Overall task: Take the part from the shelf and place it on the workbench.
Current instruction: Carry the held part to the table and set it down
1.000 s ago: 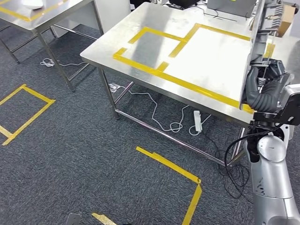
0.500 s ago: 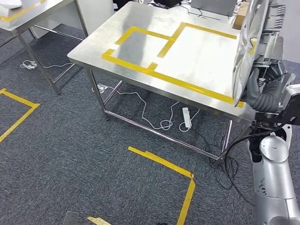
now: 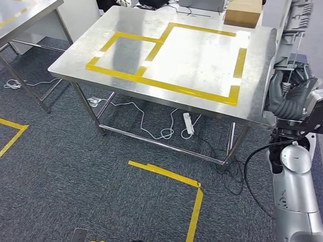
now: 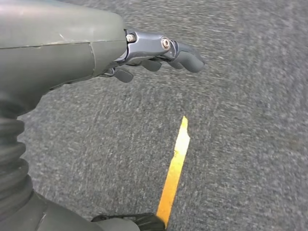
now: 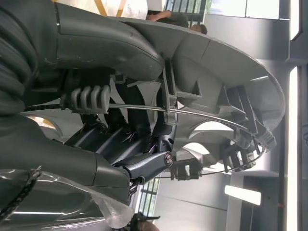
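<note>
Though half hidden, one part point(image 3: 283, 48)

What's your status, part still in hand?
Right hand grips part, edge-up beside workbench. Left hand open, empty, over floor. Cardboard box at workbench's far edge; taped zones bare.

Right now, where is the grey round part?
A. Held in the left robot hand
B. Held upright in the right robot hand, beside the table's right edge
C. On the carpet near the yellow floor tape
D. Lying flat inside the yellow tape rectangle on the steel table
B: the right robot hand grips the grey round part upright beside the steel table, and the left robot hand holds nothing.
</note>
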You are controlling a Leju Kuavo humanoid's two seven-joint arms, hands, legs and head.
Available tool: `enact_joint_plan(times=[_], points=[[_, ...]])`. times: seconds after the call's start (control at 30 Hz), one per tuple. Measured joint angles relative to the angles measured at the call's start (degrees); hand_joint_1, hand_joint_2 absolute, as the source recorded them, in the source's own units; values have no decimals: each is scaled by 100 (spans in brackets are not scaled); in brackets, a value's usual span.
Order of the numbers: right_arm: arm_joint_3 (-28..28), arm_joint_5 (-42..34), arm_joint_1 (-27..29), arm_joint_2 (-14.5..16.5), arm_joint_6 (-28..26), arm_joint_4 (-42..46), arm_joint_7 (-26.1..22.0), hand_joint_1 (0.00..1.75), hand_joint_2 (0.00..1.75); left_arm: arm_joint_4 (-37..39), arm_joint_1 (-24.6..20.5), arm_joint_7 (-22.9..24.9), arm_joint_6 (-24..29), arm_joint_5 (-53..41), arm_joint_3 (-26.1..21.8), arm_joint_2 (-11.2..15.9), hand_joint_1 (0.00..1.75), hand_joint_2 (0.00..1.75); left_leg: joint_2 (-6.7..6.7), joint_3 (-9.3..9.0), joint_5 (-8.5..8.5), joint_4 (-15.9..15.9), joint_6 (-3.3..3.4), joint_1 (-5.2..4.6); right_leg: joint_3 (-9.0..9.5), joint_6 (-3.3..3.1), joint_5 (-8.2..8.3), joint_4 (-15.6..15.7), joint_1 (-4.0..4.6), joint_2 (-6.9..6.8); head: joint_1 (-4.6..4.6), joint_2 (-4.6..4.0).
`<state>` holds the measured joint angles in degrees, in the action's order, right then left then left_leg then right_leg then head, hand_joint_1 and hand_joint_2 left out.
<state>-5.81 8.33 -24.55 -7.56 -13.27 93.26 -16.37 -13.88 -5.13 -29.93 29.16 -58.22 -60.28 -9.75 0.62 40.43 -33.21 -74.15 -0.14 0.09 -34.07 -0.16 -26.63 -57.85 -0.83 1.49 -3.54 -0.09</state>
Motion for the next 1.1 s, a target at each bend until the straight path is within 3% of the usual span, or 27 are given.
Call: enact_joint_plan(times=[0.07, 0.13, 0.17, 0.23, 0.3, 0.33, 0.4, 0.47, 0.5, 0.53, 0.6, 0.63, 0.67, 0.73, 0.8, 0.87, 0.93, 0.97, 1.0, 1.03, 1.1], points=[[0, 0, -5, 0, 1, -2, 0, 175, 175, 0, -6, 1, -3, -1, 0, 1, 0, 175, -90, -324, 421, 721, 70, -4, 4, 3, 2, -4, 5, 94, -1, 0], [0, -1, -20, 0, 1, -4, -1, 175, 175, 0, -11, 1, -3, -2, -1, 11, 0, 175, -239, -617, 658, 1376, 137, -7, -23, 34, 13, -16, 13, 175, -1, 0], [0, -1, -25, 0, 1, -5, -1, 175, 175, 0, -15, 1, -4, -3, -2, 15, 0, 175, -284, -674, 674, 1522, 153, -12, -48, 61, 25, -18, 7, 208, -2, 0], [2, -1, -26, -1, 1, -8, -1, 175, 175, 0, -18, 1, -5, -4, -2, 13, 0, 175, -251, -689, 662, 1598, 157, -16, -86, 133, 56, -2, -7, 270, 4, 0], [11, 0, -30, -2, 0, -8, -1, 175, 175, 0, -22, 1, -9, -4, -2, 9, 0, 175, -176, -708, 705, 1673, 188, 8, -171, 189, -39, -106, -2, 192, -13, 0], [14, 0, -39, -3, 2, -9, -1, 175, 175, 0, -25, 0, -13, -4, -2, 7, 0, 175, -134, -717, 727, 1709, 206, 22, -279, 209, -174, -321, 4, 108, -30, 0], [10, 0, -46, -4, 6, -15, -1, 175, 175, 0, -27, -1, -22, -6, -2, 7, 0, 175, -60, -714, 740, 1722, 225, 26, -614, 237, -531, -1044, 1, -55, -58, 0], [4, 0, -34, -4, 8, -29, 0, 175, 175, 0, -22, 0, -33, -9, -2, -2, 0, 175, 16, -709, 736, 1718, 224, 25, -846, 268, -671, -1558, -8, -101, -59, 0], [4, 0, -33, -4, 7, -36, 0, 175, 175, 0, -22, 1, -37, -11, -2, -7, 0, 175, 51, -711, 732, 1715, 219, 27, -814, 279, -583, -1508, -15, -116, -61, 0], [4, 1, -36, -4, 7, -40, 0, 175, 175, 0, -24, 1, -39, -14, -2, -13, 0, 175, 82, -716, 724, 1708, 207, 31, -667, 289, -406, -1232, -25, -146, -59, 0], [3, 3, -53, -4, 8, -43, -1, 175, 175, 0, -32, 2, -40, -16, -2, -19, 0, 175, 131, -715, 691, 1665, 156, 24, -240, 299, -101, -430, -18, -302, -63, 0], [1, 5, -63, -4, 7, -44, -1, 175, 175, 0, -33, 2, -40, -16, -2, -20, 0, 175, 150, -705, 676, 1637, 128, 10, -92, 277, -39, -162, -6, -362, -64, 1], [-1, 6, -67, -4, 7, -47, -1, 175, 175, 0, -31, 3, -40, -17, -2, -20, 0, 175, 172, -696, 667, 1613, 105, -6, -21, 249, -40, -32, 9, -398, -65, 1], [-3, 7, -60, -4, 4, -51, 1, 175, 175, 0, -24, 3, -40, -19, -1, -19, 0, 175, 232, -691, 660, 1594, 76, -21, -26, 164, -45, -33, 18, -330, -61, 1], [-1, 8, -53, -4, 2, -52, 2, 175, 175, 0, -30, 3, -40, -20, -1, -17, 0, 175, 198, -665, 559, 1494, 28, -6, -34, 94, -30, -33, 3, -258, -55, 0], [4, 9, -56, -4, -1, -51, 2, 175, 175, 0, -32, 3, -40, -20, 0, -17, 0, 175, 74, -466, 247, 996, -20, 11, -31, 38, -18, -27, -12, -191, -45, 0], [7, 10, -49, -4, -2, -51, 2, 175, 175, 0, -19, 3, -39, -19, -1, -17, 0, 175, 17, -120, -99, 207, -32, 14, -34, 14, -14, -28, -3, -105, -40, 0], [7, 11, -43, -4, -2, -52, 2, 175, 175, 0, -12, 4, -38, -19, -1, -17, 0, 175, 11, -1, -155, -44, -23, 13, -33, 11, -12, -29, 5, -55, -40, 0], [7, 13, -39, -4, -2, -52, 2, 175, 175, 0, -8, 4, -38, -19, -1, -17, 0, 175, 5, 24, -92, -80, -2, 12, -31, 9, -11, -30, 15, -3, -40, 0], [7, 14, -37, -4, -2, -51, 2, 175, 175, 0, -7, 5, -37, -19, -1, -18, 0, 175, -10, -55, 77, 118, 31, 8, -25, 9, -11, -31, 26, 49, -41, 0], [7, 16, -36, -4, -2, -51, 2, 175, 175, 0, -10, 5, -35, -19, -1, -11, 0, 175, -149, -392, 494, 886, 144, -3, -15, 12, -10, -31, 40, 138, -45, 0]])
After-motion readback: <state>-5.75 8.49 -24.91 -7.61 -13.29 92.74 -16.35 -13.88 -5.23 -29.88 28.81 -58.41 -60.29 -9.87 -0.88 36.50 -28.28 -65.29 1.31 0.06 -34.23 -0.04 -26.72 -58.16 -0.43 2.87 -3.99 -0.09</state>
